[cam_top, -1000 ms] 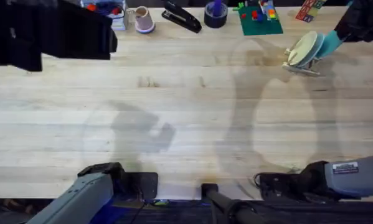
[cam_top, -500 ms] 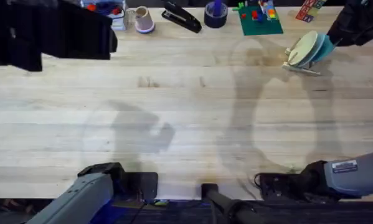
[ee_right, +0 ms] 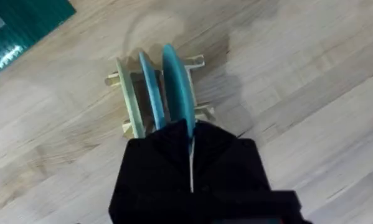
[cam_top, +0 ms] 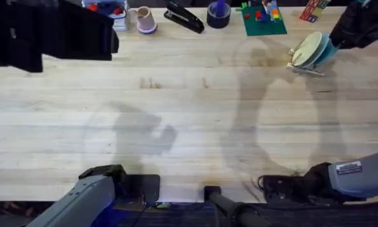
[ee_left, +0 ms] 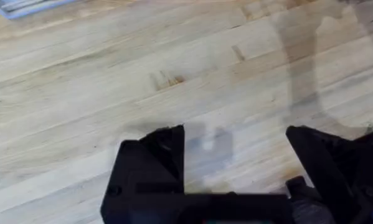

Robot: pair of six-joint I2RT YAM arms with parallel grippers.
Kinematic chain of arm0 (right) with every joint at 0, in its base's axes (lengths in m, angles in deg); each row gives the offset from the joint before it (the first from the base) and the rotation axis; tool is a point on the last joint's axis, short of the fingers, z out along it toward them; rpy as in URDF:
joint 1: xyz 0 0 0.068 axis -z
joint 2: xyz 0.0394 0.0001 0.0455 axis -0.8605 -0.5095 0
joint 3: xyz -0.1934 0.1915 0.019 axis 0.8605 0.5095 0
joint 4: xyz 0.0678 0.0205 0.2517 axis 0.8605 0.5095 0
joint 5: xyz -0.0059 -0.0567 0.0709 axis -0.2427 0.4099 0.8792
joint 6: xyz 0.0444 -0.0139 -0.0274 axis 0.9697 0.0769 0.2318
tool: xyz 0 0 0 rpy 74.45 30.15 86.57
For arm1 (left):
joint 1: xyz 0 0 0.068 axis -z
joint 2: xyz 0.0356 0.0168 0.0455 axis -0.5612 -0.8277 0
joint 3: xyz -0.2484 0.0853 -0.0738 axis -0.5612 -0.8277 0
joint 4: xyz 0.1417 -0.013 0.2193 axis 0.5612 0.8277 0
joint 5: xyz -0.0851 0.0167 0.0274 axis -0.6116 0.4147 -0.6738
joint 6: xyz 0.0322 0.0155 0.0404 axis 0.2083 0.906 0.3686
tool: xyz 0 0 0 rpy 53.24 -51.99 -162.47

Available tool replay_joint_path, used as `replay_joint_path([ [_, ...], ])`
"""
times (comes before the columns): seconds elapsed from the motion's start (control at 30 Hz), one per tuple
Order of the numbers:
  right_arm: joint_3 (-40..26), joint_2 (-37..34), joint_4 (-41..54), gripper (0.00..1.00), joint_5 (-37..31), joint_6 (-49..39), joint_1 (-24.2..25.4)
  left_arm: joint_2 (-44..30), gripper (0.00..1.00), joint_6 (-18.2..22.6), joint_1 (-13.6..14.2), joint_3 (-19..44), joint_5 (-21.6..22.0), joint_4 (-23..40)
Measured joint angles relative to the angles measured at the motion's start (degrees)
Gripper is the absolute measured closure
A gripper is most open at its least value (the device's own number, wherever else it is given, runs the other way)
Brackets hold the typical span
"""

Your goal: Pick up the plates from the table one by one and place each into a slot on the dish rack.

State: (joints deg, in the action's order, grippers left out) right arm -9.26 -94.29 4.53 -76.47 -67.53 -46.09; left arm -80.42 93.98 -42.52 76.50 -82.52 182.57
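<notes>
At the far right of the worktop [cam_top: 189, 107] stands the dish rack [ee_right: 129, 112], holding a cream plate [cam_top: 305, 48] and two turquoise plates. Right gripper [ee_right: 189, 134] jaws pinch the outer turquoise plate [ee_right: 177, 84], upright in its slot. Left gripper [ee_left: 235, 152] hovers over bare wood, jaws wide.

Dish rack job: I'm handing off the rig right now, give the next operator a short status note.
Right gripper: shut on the turquoise plate, holding it upright in the dish rack at the table's far right.
Left gripper: open, holding nothing, above bare tabletop.
Done: a cream plate and a second turquoise plate stand upright in the rack's slots.
Still to do: release the held plate and withdraw. No other plates lie on the table in the overhead view.
</notes>
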Motion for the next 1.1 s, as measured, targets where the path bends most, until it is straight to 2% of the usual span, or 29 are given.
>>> replay_joint_path([
  [0.5, 0.0, -0.2, 0.0, 0.968, 0.0, 0.0, 0.0, 0.0, 0.006, 0.0, 0.0, 0.0, 0.0, 0.0],
  [0.77, 0.0, -0.2, 0.0, 0.862, 0.0, 0.0, 0.0, 0.0, 0.006, 0.0, 0.0, 0.0, 0.0, 0.0],
  [1.1, 0.0, -0.2, 0.0, 0.826, 0.0, 0.0, 0.0, 0.0, 0.006, 0.0, 0.0, 0.0, 0.0, 0.0],
])
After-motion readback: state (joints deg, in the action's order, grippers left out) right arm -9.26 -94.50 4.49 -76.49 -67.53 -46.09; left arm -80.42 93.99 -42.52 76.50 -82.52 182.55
